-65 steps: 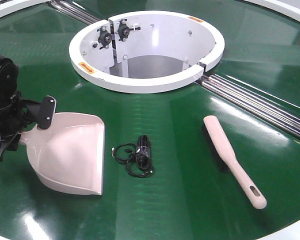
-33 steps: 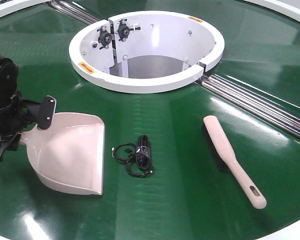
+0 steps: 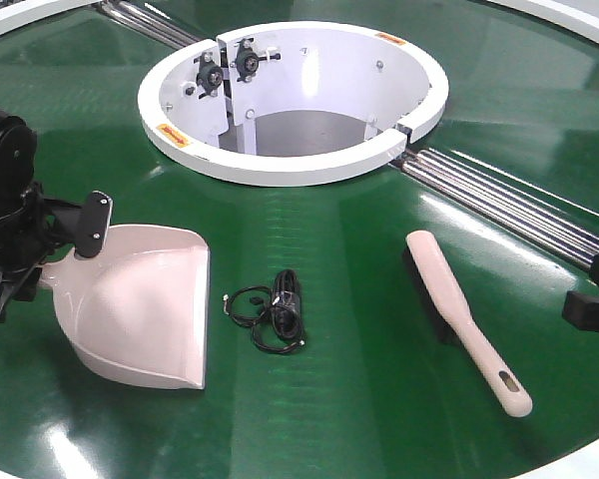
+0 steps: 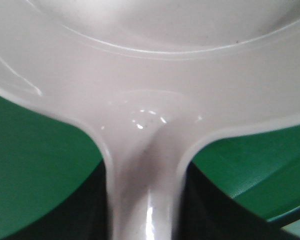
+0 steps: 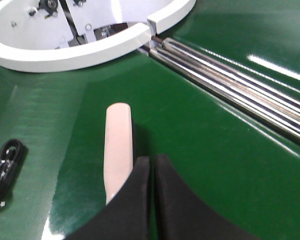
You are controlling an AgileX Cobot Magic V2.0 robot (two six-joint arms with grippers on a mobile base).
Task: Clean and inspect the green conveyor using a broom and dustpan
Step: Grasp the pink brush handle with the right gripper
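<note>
- In the front view, we see the green conveyor [image 3: 379,359] filling the frame, with its white hub [image 3: 280,168] at 12 o'clock and chrome roller strips [image 3: 509,205] running from the hub toward 3 o'clock.
- The dustpan [image 3: 140,299] lies on the belt at 8 o'clock, its straight lip turned toward 3 o'clock.
- The left hand [image 3: 50,254] is at 9 o'clock, clamped on the dustpan's handle. In the left wrist view, the handle runs down between two dark fingers [image 4: 92,210] that press close on either side.
- A coiled black cable [image 3: 278,311] sits just off the dustpan's lip, not touching it. It lies between the dustpan and the broom and is the only loose item in that gap.
- The broom [image 3: 459,314] lies flat at 4 o'clock. Its rounded head points toward 11 o'clock, its slotted handle end points toward 5 o'clock, and dark bristles show along its left edge.
- The right hand [image 3: 591,297] shows at the frame's 3 o'clock edge, near the broom but apart from it.
- In the right wrist view, its two black fingers [image 5: 137,200] are pressed together with only a thin seam between them and hold nothing.
- From that view, the broom's head shows just past the fingertips toward 11 o'clock, and the fingers cover the rest of it.
- The roller strips pass at 2 o'clock of the right hand, and the cable is at the 8 o'clock edge of that view.
</note>
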